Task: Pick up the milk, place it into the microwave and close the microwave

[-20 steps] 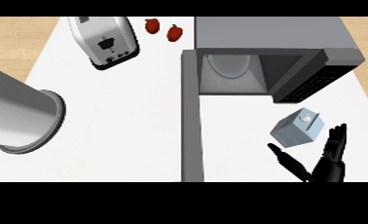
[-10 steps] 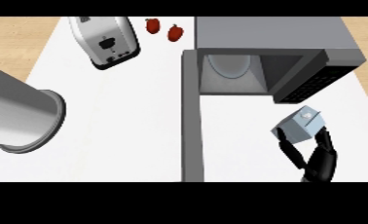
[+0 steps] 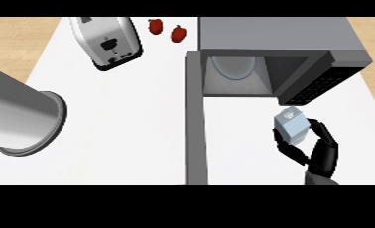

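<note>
You are looking at your right hand (image 3: 316, 148) with its forearm cut off at the lower edge. The fingers (image 3: 287, 148) are curling round the milk (image 3: 290, 122) and hiding its lower part, so whether it is touching the white surface (image 3: 132, 123) is hard to tell. It is sitting just before the microwave (image 3: 278, 38), whose door (image 3: 195, 123) is standing open. A toaster (image 3: 108, 41), two small red things (image 3: 178, 33) and a grey pot (image 3: 29, 118), cut off at the left edge, are lying well apart

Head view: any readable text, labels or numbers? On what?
No readable text anywhere.
On the pale blue milk carton, held in the right hand: a small round mark, too blurred to read.
On the silver toaster: dark marks, no letters.
On the grey microwave: dotted black panel only.
</note>
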Controlling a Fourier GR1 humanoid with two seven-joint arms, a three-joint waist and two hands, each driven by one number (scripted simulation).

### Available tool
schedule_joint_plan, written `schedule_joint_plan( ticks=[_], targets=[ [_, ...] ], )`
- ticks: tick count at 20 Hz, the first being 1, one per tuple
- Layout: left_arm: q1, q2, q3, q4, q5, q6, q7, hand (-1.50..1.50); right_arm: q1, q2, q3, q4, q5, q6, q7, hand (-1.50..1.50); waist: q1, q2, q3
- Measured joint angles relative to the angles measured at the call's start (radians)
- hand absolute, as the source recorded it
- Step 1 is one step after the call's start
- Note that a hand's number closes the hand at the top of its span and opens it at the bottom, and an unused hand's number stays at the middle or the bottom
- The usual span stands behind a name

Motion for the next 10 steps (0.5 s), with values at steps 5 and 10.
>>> schedule_joint_plan(
  ticks=[5, 10],
  targets=[
    [-0.022, 0.021, 0.001, 0.021, 0.014, 0.002, 0.009, -1.50, -0.088, -0.051, 0.088, 0.079, 0.052, 0.134, 0.020, 1.50, 0.013, 0.004, 0.000],
    [-0.033, 0.026, 0.009, 0.037, 0.012, 0.003, 0.007, -1.50, -0.137, -0.054, 0.163, 0.126, 0.076, 0.290, 0.018, 1.50, 0.010, 0.003, 0.000]
  ],
)
